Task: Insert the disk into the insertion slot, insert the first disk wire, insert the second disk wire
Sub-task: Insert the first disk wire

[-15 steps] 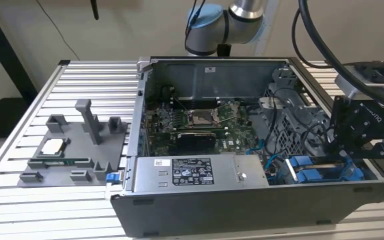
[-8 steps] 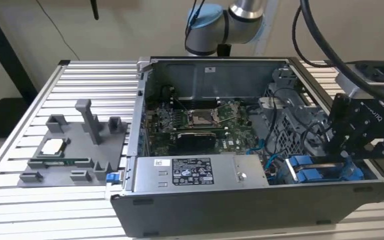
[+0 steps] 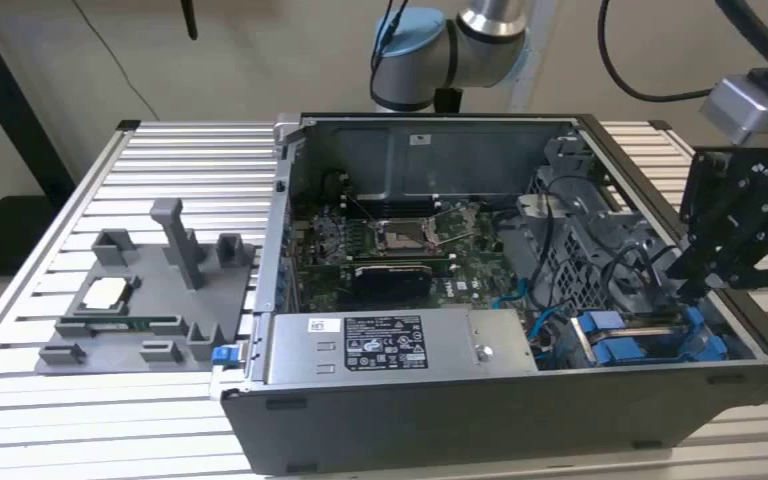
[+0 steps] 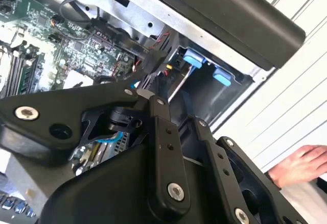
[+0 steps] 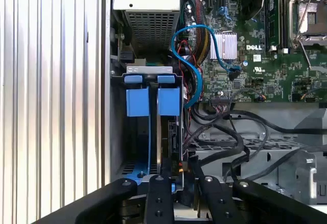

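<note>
Disk [image 3: 651,325], clipped in its blue carrier, appears to stand on edge inside the insertion slot [image 5: 138,147], in the corner of the computer case nearest the exterior view's right.

A slatted metal table [image 3: 157,160] carries everything. On it lies the open computer case [image 3: 491,420], its side panel off and its inside facing up. Behind the case rises the robot arm [image 3: 471,30], with black hoses hanging near it.

Inside the case, a green motherboard [image 3: 384,240] covers the middle. A grey power-supply box [image 3: 398,345] with a white label lies along the near wall, just beside the drive bay. On the exterior view's left, apart from the case, a grey fixture tray [image 3: 91,345] with upright posts rests on the table.

The black pincer [image 3: 695,285] hangs over the drive bay, its tip lowered into the case just above the blue carrier. In the first wrist view its black linkage bars reach toward the bay, where two blue tabs [image 5: 153,100] sit side by side under a grey crossbar. The pincer is part open, but I cannot tell whether it is clamped on anything, since the tip is lost among dark parts.

A light blue cable [image 5: 196,45] loops from the bay side toward the motherboard, and a bundle of black cables [image 5: 230,132] runs across the metal cage next to the slot.

In the second wrist view a person's hand [image 4: 301,165] rests on the table outside the case wall.
</note>
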